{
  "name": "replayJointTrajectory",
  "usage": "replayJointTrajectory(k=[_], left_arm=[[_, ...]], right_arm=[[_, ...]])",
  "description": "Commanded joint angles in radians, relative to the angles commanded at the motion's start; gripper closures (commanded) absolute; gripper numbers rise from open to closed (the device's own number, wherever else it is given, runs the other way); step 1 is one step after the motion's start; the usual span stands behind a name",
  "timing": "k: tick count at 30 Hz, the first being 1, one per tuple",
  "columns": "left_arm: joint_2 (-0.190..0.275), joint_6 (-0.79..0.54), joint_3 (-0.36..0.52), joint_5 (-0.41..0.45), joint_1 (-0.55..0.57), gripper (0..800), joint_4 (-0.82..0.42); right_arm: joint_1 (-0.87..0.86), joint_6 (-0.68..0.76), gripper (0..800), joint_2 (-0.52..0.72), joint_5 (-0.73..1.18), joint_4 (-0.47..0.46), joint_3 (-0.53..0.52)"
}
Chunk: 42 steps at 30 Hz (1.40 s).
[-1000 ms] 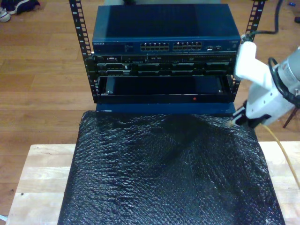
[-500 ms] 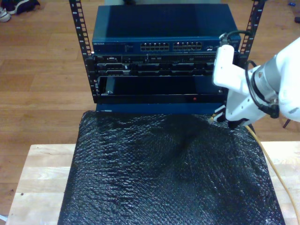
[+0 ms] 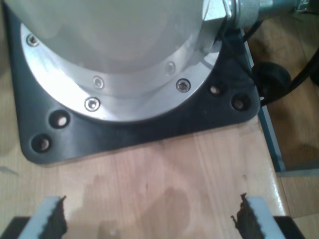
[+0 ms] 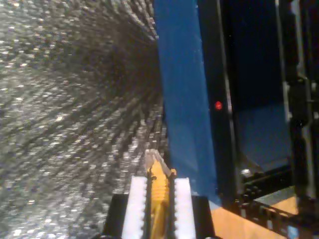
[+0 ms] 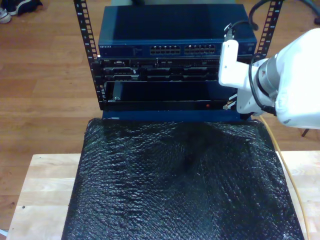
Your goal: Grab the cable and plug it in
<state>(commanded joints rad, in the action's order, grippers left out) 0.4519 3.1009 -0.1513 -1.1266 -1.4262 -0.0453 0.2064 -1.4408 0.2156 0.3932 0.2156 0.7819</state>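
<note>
My second gripper (image 4: 159,181) is shut on the yellow-orange cable (image 4: 158,186), and the clear plug (image 4: 153,160) sticks out past its white fingers. In the exterior view this gripper (image 5: 231,104) hangs at the right, in front of the rack's lower bay, with the plug (image 5: 227,106) near the red light (image 5: 207,106). The cable (image 5: 291,187) trails down along the mat's right edge. Above it, the blue switch (image 5: 175,37) shows its row of ports (image 5: 182,49). My first gripper (image 3: 152,219) is open over bare wood, its padded fingers (image 3: 50,216) wide apart.
A black bubble-textured mat (image 5: 180,185) covers the wooden table (image 5: 45,185). Black rack posts (image 5: 86,35) flank the switch, and a dark open bay (image 5: 170,92) sits below it. An arm's round base on a black plate (image 3: 134,124) stands just ahead of my first gripper.
The second arm has swung toward the exterior view's left and risen, carrying the plug from the mat's far right corner up to the front of the rack's lower bay.
</note>
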Motion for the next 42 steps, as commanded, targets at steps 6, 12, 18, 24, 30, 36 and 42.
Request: replayJointTrajectory(k=[6,12,18,24,30,36,42], left_arm=[[0.000,0.000,0.000,0.000,-0.002,1,0.000],[0.000,0.000,0.000,0.000,-0.002,1,0.000],[0.000,0.000,0.000,0.000,-0.002,2,0.000],[0.000,0.000,0.000,0.000,-0.002,1,0.000],[0.000,0.000,0.000,0.000,-0.002,1,0.000],[0.000,0.000,0.000,0.000,-0.002,2,0.000],[0.000,0.000,0.000,0.000,-0.002,1,0.000]], right_arm=[[0.026,0.006,800,-0.049,-0.055,-0.066,0.043],[0.028,0.002,800,-0.049,-0.187,-0.155,-0.021],[0.058,0.002,800,-0.041,-0.255,-0.176,-0.043],[0.123,0.006,800,-0.040,-0.261,-0.176,-0.037],[0.149,0.000,800,-0.061,-0.385,-0.178,-0.038],[0.149,-0.003,800,-0.071,-0.419,-0.181,-0.037],[0.155,-0.051,800,-0.091,-0.532,-0.207,-0.040]])
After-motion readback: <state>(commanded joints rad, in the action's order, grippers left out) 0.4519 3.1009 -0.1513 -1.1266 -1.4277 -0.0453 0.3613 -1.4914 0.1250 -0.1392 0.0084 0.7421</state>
